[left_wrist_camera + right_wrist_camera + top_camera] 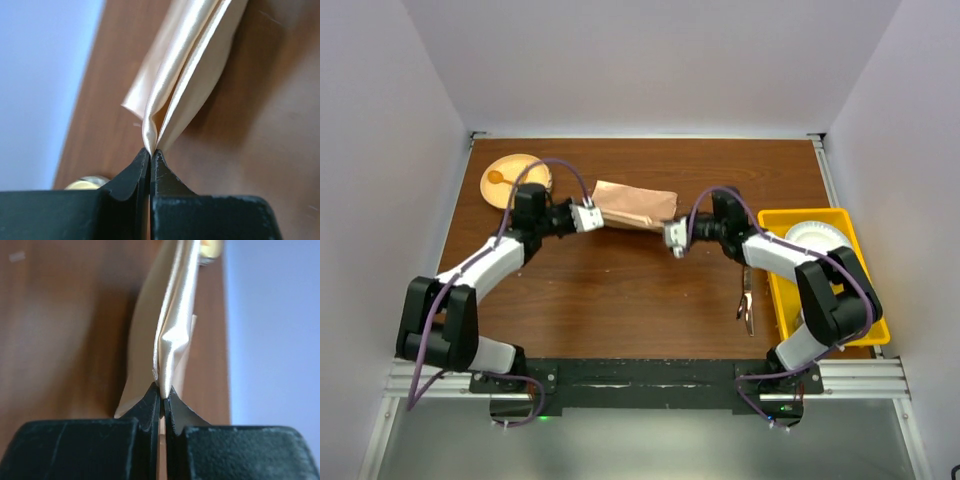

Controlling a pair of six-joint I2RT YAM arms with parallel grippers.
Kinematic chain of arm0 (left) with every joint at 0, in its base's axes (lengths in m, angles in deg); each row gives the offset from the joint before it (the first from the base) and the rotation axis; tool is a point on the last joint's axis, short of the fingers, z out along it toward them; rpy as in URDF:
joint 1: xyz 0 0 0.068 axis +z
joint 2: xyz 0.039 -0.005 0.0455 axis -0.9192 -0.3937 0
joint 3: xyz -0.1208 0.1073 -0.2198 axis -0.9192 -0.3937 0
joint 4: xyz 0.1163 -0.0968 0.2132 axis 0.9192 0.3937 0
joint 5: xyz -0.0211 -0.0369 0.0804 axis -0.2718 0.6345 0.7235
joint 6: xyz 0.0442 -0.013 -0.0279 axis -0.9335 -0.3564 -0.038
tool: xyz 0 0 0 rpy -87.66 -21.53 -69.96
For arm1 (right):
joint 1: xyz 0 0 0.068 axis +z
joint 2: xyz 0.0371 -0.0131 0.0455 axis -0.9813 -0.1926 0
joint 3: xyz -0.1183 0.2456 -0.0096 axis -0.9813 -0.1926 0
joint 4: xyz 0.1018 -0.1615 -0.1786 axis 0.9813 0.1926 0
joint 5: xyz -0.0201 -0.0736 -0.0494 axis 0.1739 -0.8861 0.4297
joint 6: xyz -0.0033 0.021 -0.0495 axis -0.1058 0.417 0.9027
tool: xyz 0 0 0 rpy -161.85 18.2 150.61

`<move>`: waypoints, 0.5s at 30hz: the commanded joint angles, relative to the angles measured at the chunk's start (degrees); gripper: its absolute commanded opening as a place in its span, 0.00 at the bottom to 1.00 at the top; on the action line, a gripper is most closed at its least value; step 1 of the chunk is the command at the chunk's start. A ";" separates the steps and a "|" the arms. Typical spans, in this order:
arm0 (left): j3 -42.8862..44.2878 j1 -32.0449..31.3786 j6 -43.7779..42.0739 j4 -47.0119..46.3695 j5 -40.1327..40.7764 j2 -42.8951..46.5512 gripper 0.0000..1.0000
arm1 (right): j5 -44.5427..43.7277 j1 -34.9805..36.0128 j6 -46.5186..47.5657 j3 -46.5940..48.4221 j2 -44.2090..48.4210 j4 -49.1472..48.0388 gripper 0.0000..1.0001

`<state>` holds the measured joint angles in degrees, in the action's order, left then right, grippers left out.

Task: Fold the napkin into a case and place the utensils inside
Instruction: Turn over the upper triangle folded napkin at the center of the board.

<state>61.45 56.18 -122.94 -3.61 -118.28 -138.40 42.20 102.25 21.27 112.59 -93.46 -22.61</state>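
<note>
The peach-orange satin napkin (635, 207) is held by its front edge and stretched between both grippers over the back middle of the table. My left gripper (592, 217) is shut on its left end; in the left wrist view the cloth (185, 65) runs out from the closed tips (151, 151). My right gripper (672, 236) is shut on the right end, the satin (172, 335) pinched at the tips (162, 390). Dark utensils (746, 300) lie on the table at the right, beside the yellow bin.
A round wooden plate (517, 178) with a pale wooden spoon sits at the back left. A yellow bin (825, 300) holding a white plate (815, 235) stands along the right edge. White walls enclose the table on three sides.
</note>
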 commanded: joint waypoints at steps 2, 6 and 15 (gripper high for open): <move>-11.47 -4.12 -9.15 -1.00 1.65 8.44 0.00 | 9.18 1.25 24.35 -11.48 7.34 5.82 0.00; -18.32 -5.89 -10.47 3.21 0.94 12.40 0.00 | 10.94 2.22 31.84 -16.05 11.04 16.70 0.00; -22.91 -8.17 -14.60 15.95 -1.34 16.45 0.00 | 10.15 3.80 43.98 -17.74 12.71 36.22 0.00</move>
<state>39.46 48.10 -133.65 5.75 -120.14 -123.08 50.86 105.62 57.38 95.85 -81.92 1.58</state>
